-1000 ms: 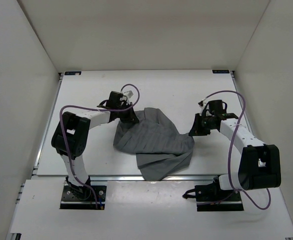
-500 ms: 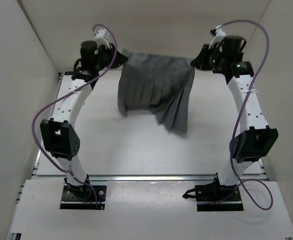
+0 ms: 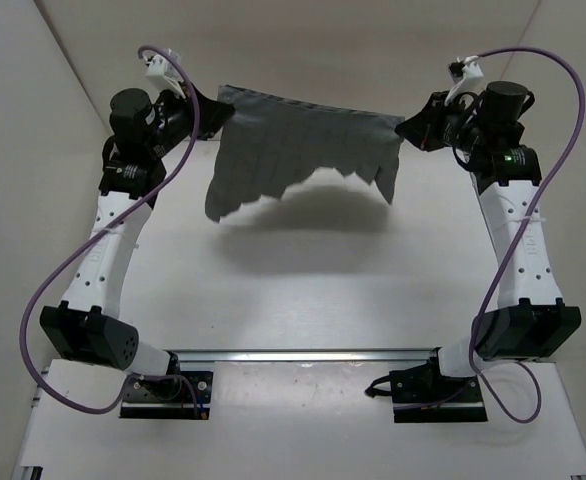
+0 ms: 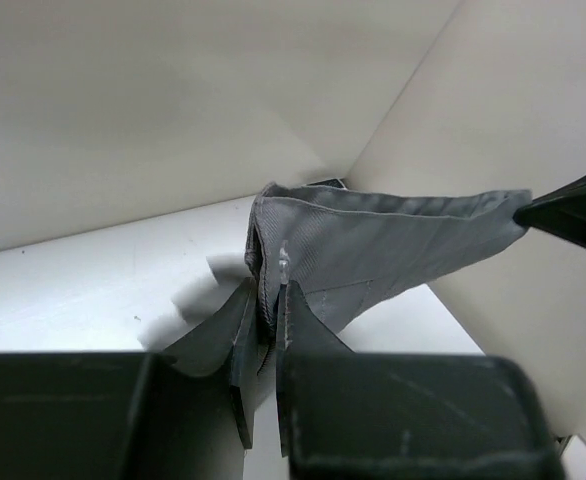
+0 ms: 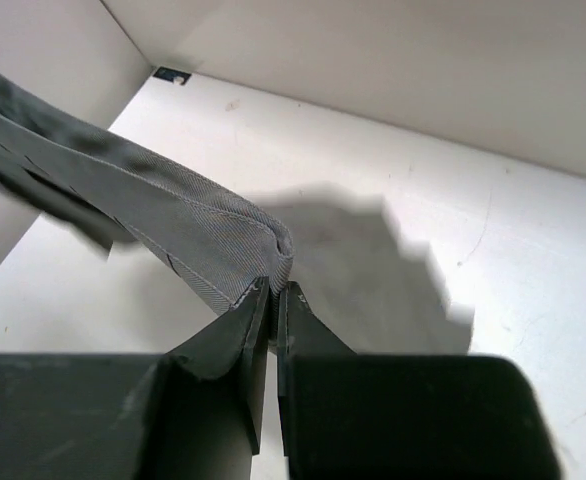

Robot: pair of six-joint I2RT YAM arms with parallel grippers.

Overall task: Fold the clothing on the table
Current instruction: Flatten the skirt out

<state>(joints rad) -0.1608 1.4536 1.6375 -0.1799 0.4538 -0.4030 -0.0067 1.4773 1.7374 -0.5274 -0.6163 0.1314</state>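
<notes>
Grey fabric, one single piece of clothing [image 3: 298, 150], hangs in the air above the far half of the tabletop [image 3: 303, 300] and does not touch it. It is stretched flat like a curtain between two arms, one at each upper corner. The left arm [image 3: 113, 215] rises over the left side of the tabletop, and its jaws are closed narrow on the left top corner of the clothing; in the left wrist view the cloth edge [image 4: 273, 250] is pinched between the two dark fingers. The right arm [image 3: 518, 235] rises over the right side of the tabletop, and its jaws are also pressed together on the right top corner, where a folded seam [image 5: 263, 245] sits between the fingers. The top edge runs almost straight, a little lower on the right. The bottom edge is uneven, with several pleat points hanging down. One soft shadow [image 3: 303, 225] lies on the tabletop under the clothing. Two purple cables are in view, one [image 3: 68, 270] along the left arm and one [image 3: 573, 110] looping above the right arm.
</notes>
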